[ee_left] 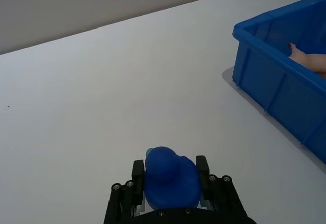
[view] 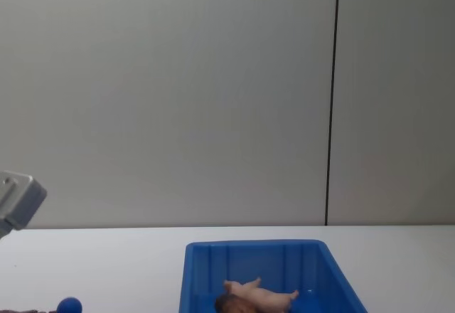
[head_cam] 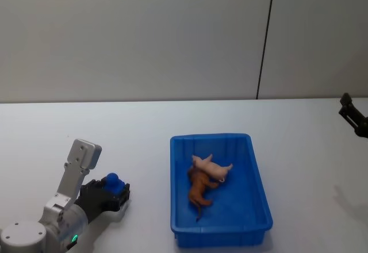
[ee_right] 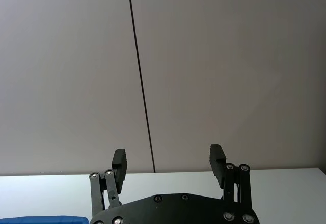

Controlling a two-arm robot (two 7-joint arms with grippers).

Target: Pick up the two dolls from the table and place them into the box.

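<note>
Blue rounded plastic, a small knob-like piece [ee_left: 170, 175], sits clamped between the dark fingers of the left hand [head_cam: 112, 191], which rests low on the white worktop [head_cam: 138, 132] well to the left of the bright blue rectangular plastic bin with the thick rim [head_cam: 261, 192]. The bin stands on the worktop near the middle. Inside it, on the floor of the bin, lie both toys: the reddish-brown four-legged animal figure [head_cam: 199, 191] is stretched out on its side, and the pale pink thin-legged figure [head_cam: 211, 168] lies touching it, partly across its upper end. From the chest view the pink one [view: 259, 296] shows just above the brown one [view: 229, 304]. Far to the right, the right hand [head_cam: 352, 115] hangs raised above the worktop's edge, its two black fingers [ee_right: 118, 164] spread apart, with nothing between them.
</note>
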